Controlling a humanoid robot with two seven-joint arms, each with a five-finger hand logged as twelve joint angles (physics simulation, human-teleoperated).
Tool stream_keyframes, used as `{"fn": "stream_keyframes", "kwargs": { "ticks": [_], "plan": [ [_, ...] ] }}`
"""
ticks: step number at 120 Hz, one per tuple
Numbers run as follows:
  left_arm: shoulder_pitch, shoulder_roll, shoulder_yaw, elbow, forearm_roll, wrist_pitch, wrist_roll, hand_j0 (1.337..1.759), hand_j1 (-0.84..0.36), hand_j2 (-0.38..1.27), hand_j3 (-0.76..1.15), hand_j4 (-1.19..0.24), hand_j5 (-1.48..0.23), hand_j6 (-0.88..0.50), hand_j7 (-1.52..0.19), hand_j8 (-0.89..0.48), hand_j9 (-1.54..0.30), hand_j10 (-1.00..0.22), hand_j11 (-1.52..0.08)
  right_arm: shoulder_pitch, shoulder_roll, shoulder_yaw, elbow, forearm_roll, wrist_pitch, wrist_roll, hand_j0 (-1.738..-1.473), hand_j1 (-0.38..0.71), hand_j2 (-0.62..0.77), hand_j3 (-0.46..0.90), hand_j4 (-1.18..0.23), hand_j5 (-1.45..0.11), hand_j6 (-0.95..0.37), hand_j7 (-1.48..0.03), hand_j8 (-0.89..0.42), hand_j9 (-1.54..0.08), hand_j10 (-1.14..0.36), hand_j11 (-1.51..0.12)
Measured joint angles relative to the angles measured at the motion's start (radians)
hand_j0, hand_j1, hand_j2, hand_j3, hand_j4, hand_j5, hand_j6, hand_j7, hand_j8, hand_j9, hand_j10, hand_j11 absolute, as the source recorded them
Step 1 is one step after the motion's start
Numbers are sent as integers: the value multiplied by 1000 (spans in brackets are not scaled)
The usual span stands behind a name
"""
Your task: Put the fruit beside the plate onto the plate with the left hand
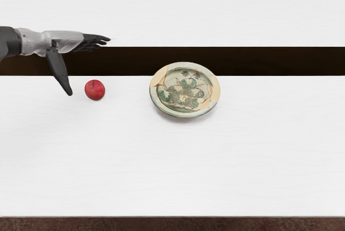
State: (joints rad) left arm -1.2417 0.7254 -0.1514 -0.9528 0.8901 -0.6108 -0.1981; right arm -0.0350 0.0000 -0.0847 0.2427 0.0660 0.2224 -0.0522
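A small red apple [95,89] lies on the white table, to the left of a round plate [210,85] painted with green and brown fruit motifs. My left hand [75,58] reaches in from the left edge, hovering above and just left of the apple. Its fingers [97,40] stretch out flat toward the right while the thumb [60,73] hangs down beside the apple without touching it. The hand is open and holds nothing. The plate carries nothing on it.
A dark gap [242,61] runs across the scene between the near white table [172,161] and a second white surface [215,13] behind it. The plate's far rim sits at the edge of this gap.
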Motion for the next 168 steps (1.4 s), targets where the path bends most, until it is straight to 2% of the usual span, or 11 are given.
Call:
{"fn": "stream_keyframes", "kwargs": {
  "ticks": [18,23,28,42,50,57,66,80,101,135,168],
  "plan": [
    [-3,-1,1,-1,-3,0,7,1658,349,2,0,-4,-1,-5,0,-5,0,-3,0,2,0,1,0,-1,0,0,-1658,-334,-3,0,-12,-16,-12,-16,-12,-16,-12,-16],
    [-6,-3,1,-2,-18,0,35,1658,349,2,0,-4,-1,-5,0,-5,0,-3,0,3,0,1,0,-1,0,0,-1658,-334,-3,0,-12,-16,-12,-17,-12,-17,-12,-17],
    [-16,-2,-2,-3,-50,0,112,1658,349,2,0,-4,-1,-5,0,-5,0,-3,0,3,0,1,0,-1,0,0,-1658,-334,-3,0,-13,-17,-12,-17,-12,-17,-13,-17],
    [-96,-18,-18,-8,-124,0,421,1658,349,1,0,-4,-1,-5,0,-4,0,-3,0,3,0,1,0,-2,0,0,-1658,-334,-3,0,-12,-16,-12,-16,-12,-16,-12,-16],
    [-105,-27,-23,-35,-137,0,598,1658,349,1,0,-4,-1,-4,0,-4,0,-3,0,4,0,2,0,-2,0,0,-1658,-334,-3,0,-12,-16,-12,-16,-12,-16,-12,-16],
    [-100,-29,-26,-72,-144,0,689,1658,349,1,0,-4,-1,-5,0,-4,0,-3,0,4,0,2,0,-2,0,0,-1658,-334,-3,0,-12,-16,-12,-16,-12,-16,-12,-16],
    [-114,-28,-27,-126,-132,0,750,1658,349,1,0,-4,-1,-5,0,-4,0,-3,0,4,0,2,0,-2,0,0,-1658,-334,-3,0,-12,-16,-12,-16,-12,-16,-12,-16],
    [-125,-61,-30,-193,-80,0,790,1658,349,1,0,-4,-1,-5,0,-4,0,-3,0,3,0,1,0,-2,0,0,-1658,-334,-3,0,-12,-16,-12,-16,-12,-16,-12,-16],
    [-107,-150,-28,-254,73,8,805,1658,349,0,0,-3,0,-4,0,-4,0,-3,0,3,0,1,-5,-2,0,0,-1658,-334,-3,0,-12,-16,-12,-16,-12,-16,-12,-16],
    [-19,-222,-1,-269,294,229,809,1658,299,9,0,-46,-56,-47,-56,-47,-55,-45,-55,4,0,0,-9,-2,0,0,-1658,-334,-3,0,-13,-17,-12,-17,-13,-17,-13,-17],
    [12,-253,29,-267,342,302,809,1658,179,30,0,-146,-186,-148,-186,-147,-186,-146,-186,2,0,0,-9,-2,0,0,-1658,-334,-3,0,-13,-17,-12,-17,-12,-17,-13,-17]
  ]
}}
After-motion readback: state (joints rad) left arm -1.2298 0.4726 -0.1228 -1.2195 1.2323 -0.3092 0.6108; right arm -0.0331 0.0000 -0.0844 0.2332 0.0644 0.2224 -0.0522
